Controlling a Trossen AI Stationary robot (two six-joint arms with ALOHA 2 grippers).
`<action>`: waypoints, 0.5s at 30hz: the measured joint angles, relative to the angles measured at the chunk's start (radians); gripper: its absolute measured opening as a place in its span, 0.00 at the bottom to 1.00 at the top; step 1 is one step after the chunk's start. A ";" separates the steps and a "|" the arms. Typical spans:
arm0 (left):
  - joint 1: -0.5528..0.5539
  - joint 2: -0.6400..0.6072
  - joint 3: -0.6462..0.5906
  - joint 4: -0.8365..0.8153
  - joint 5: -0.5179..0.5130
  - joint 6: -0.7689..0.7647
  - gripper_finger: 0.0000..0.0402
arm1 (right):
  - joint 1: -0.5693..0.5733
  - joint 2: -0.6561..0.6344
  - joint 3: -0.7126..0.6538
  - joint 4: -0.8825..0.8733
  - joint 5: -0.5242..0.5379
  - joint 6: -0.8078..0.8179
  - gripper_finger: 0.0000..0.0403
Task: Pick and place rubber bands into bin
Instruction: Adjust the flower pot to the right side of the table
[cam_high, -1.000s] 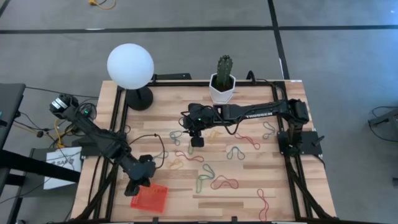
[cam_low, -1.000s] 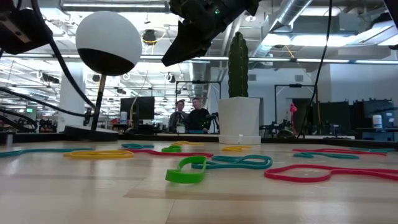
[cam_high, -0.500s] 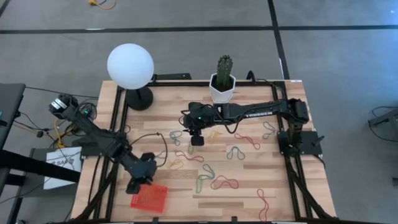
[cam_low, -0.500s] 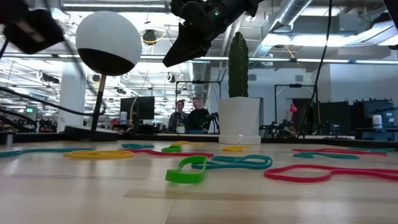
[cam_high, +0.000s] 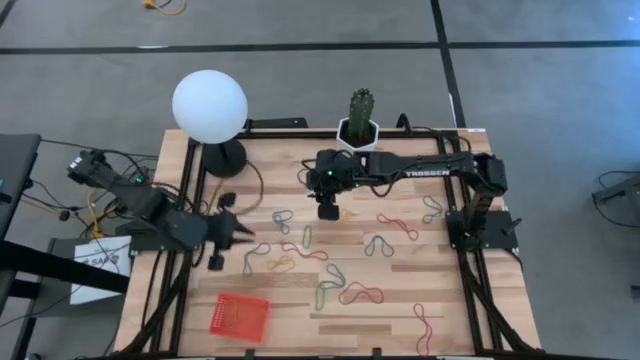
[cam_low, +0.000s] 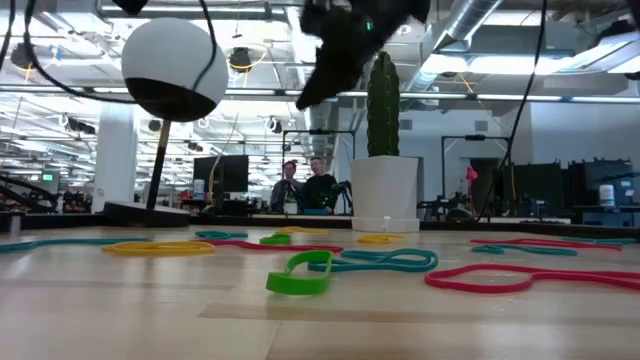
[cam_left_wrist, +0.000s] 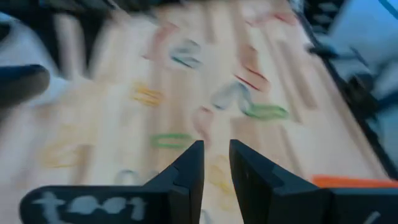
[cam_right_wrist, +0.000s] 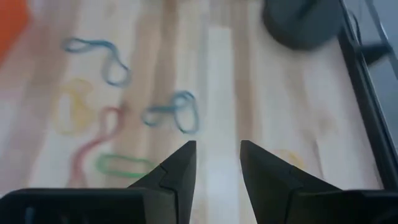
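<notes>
- On the table (cam_high: 400, 290), seen from straight above, many rubber bands (cam_high: 360, 294) in red, green, grey-blue and tan lie loose across the middle and the robot's right side, so most of the sorting is not yet done.
- Near the table's front corner on the robot's left sits the bin (cam_high: 240, 316), a small orange-red mesh basket; I cannot tell whether any band is inside it.
- Left arm: it extends in high from the table's left edge, forearm roughly level. The left gripper (cam_high: 232, 231) is well apart from the bin and points toward the nearest bands. Its fingers (cam_left_wrist: 186, 171) stand a narrow gap apart with nothing between them.
- Right arm: it stretches from its base at the table's right edge across to the middle, wrist bent down. The right gripper (cam_high: 327, 210) hangs above bare wood just in front of the white cactus pot (cam_high: 358, 138), fingers (cam_right_wrist: 177, 167) parted and empty.
- My judgement: the right arm is at the reaching stage, seeking its next band, while the left is drawing up and back from the bin.
- The next move calls for lowering the fingertips right to the wood, astride one thin strand, then closing gently, since a flat, floppy loop can easily slip away.
</notes>
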 joint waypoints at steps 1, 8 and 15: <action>0.000 -0.022 0.000 -0.003 -0.036 0.001 0.16 | -0.016 0.007 -0.022 0.027 -0.001 0.000 0.29; 0.000 -0.122 -0.004 -0.031 -0.211 0.048 0.16 | -0.144 0.120 -0.093 0.309 -0.002 0.035 0.29; 0.000 -0.143 -0.005 -0.050 -0.241 0.048 0.16 | -0.231 0.277 -0.092 0.443 -0.030 0.143 0.29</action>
